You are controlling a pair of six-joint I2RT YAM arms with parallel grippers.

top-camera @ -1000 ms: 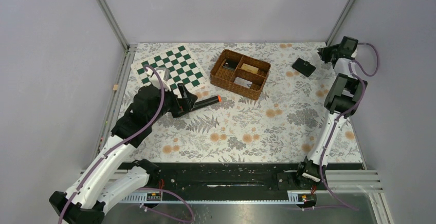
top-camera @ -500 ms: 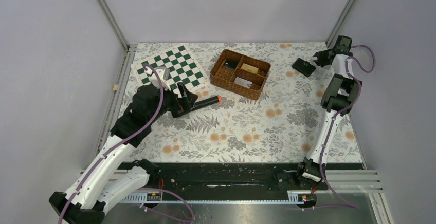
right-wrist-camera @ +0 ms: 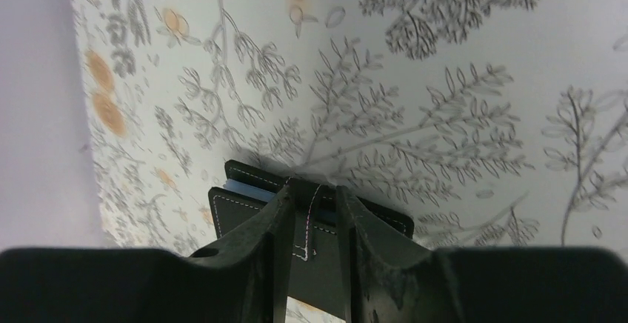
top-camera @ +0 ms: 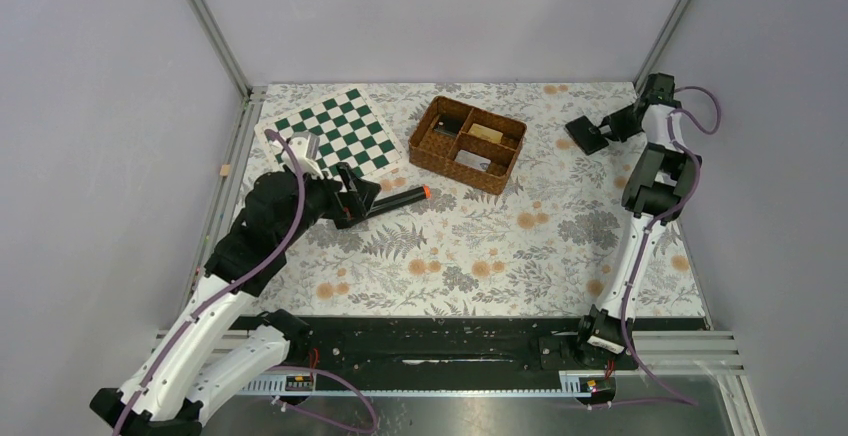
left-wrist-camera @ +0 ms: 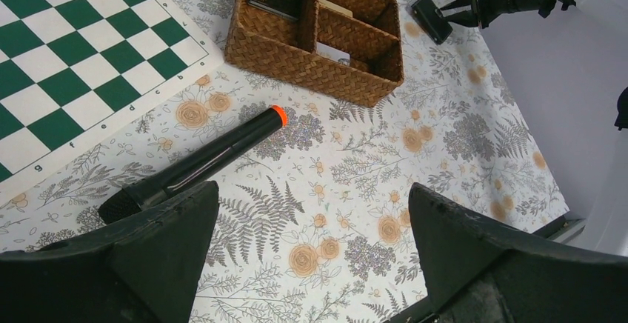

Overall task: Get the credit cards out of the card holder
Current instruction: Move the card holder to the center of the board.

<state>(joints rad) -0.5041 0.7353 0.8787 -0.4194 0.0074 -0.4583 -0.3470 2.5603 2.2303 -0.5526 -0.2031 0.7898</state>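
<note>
The card holder (top-camera: 588, 136) is a flat black wallet lying at the far right of the table; it also shows in the left wrist view (left-wrist-camera: 429, 18). In the right wrist view the card holder (right-wrist-camera: 241, 215) has white stitching and a blue-grey edge between its flaps. My right gripper (top-camera: 612, 126) (right-wrist-camera: 317, 190) is part open at the wallet's small side tab, fingers close on either side of it. The credit cards are hidden. My left gripper (top-camera: 360, 196) (left-wrist-camera: 315, 197) is open and empty, above the table at the left.
A black cylinder with an orange tip (top-camera: 395, 199) (left-wrist-camera: 207, 156) lies just ahead of my left gripper. A brown wicker basket (top-camera: 455, 166) (left-wrist-camera: 311, 78) with compartments holds some flat items. A green-and-white chessboard (top-camera: 335, 136) (left-wrist-camera: 67, 64) lies at the back left.
My right gripper has swung down from the back right corner to the wallet and opened slightly at its tab. My left arm has shifted slightly.
</note>
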